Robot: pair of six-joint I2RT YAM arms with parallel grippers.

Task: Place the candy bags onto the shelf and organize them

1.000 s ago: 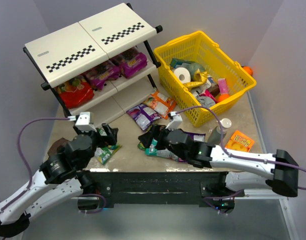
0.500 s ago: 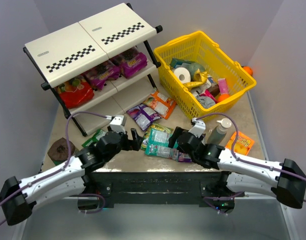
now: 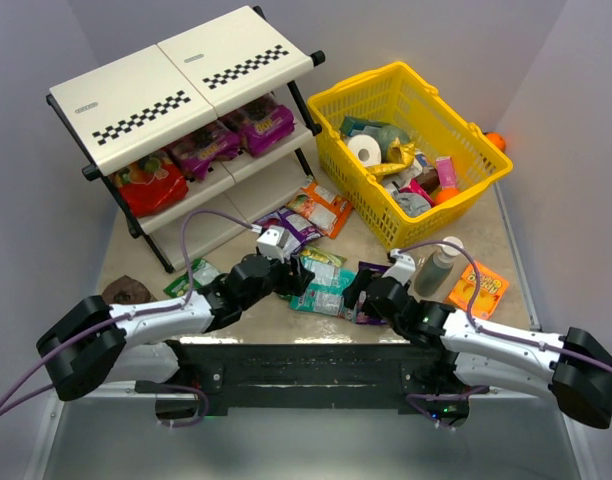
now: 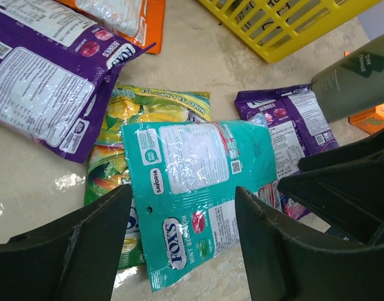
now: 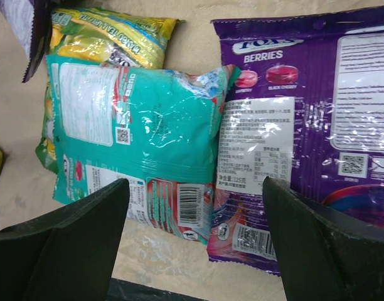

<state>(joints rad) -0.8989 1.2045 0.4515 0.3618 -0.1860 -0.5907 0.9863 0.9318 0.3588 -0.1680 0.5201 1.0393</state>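
Observation:
The shelf (image 3: 176, 75) stands at the back left with a red bag (image 3: 148, 182), a magenta bag (image 3: 203, 148) and a purple bag (image 3: 261, 122) on its middle tier. A teal candy bag (image 3: 326, 295) lies flat near the front, overlapping a green-yellow bag (image 4: 148, 113) and a purple berries bag (image 5: 305, 125). My left gripper (image 4: 182, 194) is open and empty, its jaws on either side of the teal bag (image 4: 192, 182). My right gripper (image 5: 195, 188) is open and empty over the teal bag's (image 5: 142, 138) barcode end, facing the left one.
A purple bag (image 3: 286, 228) and an orange bag (image 3: 321, 208) lie before the shelf, a green bag (image 3: 191, 278) at the left. The yellow basket (image 3: 481, 175) of mixed goods stands at the back right. A grey bottle (image 3: 436, 268) and an orange box (image 3: 478, 283) are right of my right gripper.
My left arm has swung right from the green bag at the left to the teal bag in the middle. My right gripper has drawn back to the right. Both stay open.

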